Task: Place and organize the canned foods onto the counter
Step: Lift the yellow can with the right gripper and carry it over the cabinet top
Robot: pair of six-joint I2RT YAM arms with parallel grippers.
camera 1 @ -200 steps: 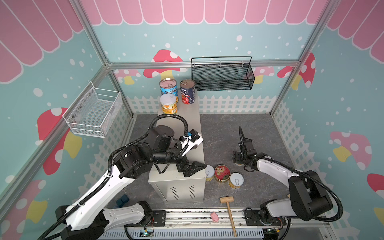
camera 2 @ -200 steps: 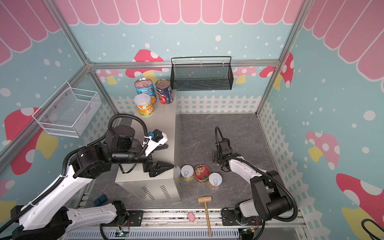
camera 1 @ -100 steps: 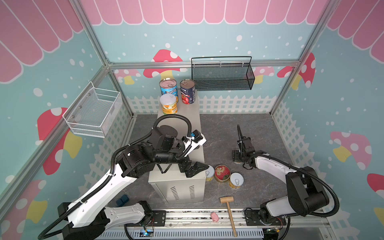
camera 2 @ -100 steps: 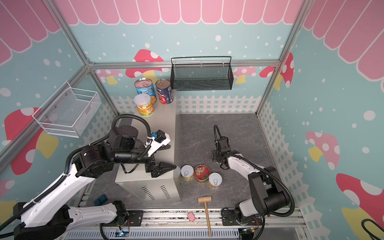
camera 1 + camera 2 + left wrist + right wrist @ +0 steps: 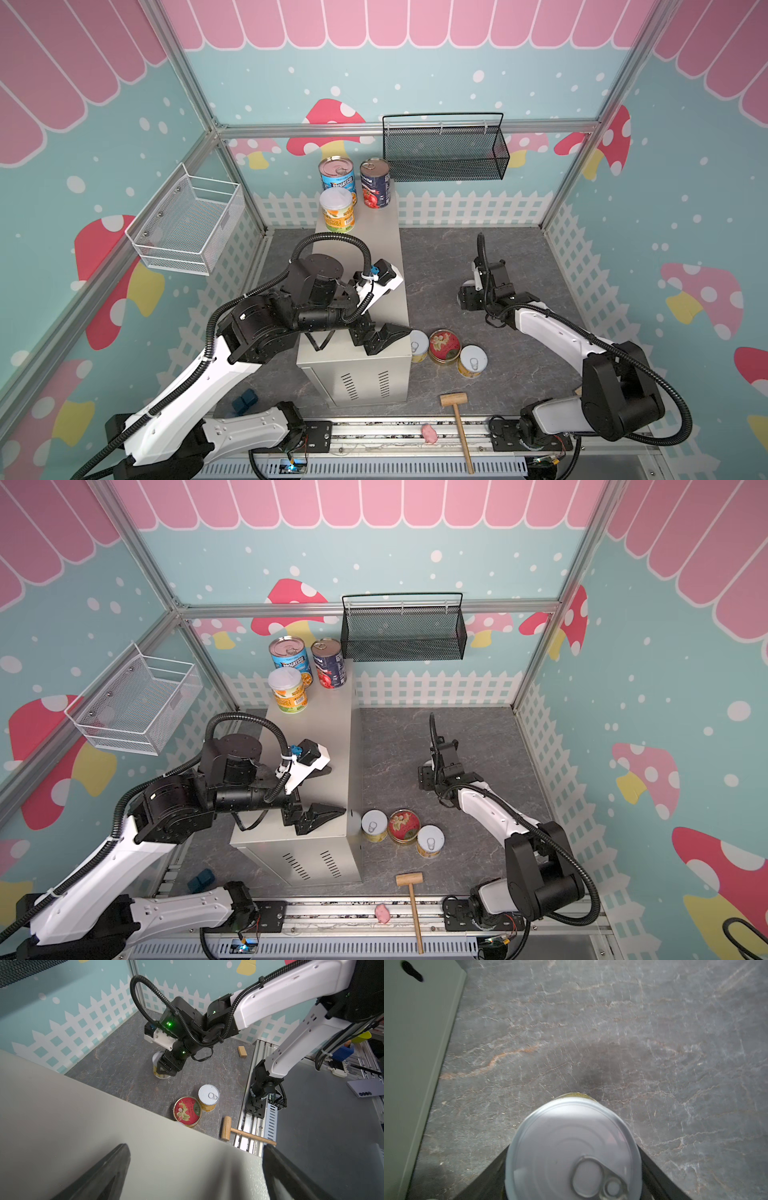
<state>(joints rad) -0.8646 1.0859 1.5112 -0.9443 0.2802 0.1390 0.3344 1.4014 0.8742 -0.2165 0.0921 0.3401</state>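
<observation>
Beige-grey metal box counter (image 5: 376,253) stands on the dark grey stone floor (image 5: 519,257), running front to back. 3 cans stand on its far end. The tall light-blue Progresso can (image 5: 337,176) is at the back L. The tall dark navy can (image 5: 375,183) is just beside it on the R. A short yellow can w/ a pale top (image 5: 337,210) is just in front of the blue one.

Left claw (image 5: 196,1147) hangs over the near end of the counter. Its fingers are spread wide w/ nothing between them.

Right claw (image 5: 574,1153) is low by the floor, well apart from the counter on its R side. Its black fingers (image 5: 483,1180) hug both sides of a 2nd short yellow can (image 5: 566,1126) w/ a silver pull-tab lid, so it is closed on that can. Can't tell if the can is off the floor.

3 more cans sit on the floor by the counter's near R corner. A 3rd short yellow can (image 5: 419,345) is right by the counter wall. The flat gold tin w/ a red lid (image 5: 444,347) is just beside it. A 4th short yellow can (image 5: 471,361) is just beside the tin.

The wooden mallet (image 5: 454,400) lies near the front rail & the small pink toy (image 5: 429,433) is close to its handle. The black mesh basket (image 5: 444,153) hangs on the back wall & the white wire basket (image 5: 187,224) on the L wall.
</observation>
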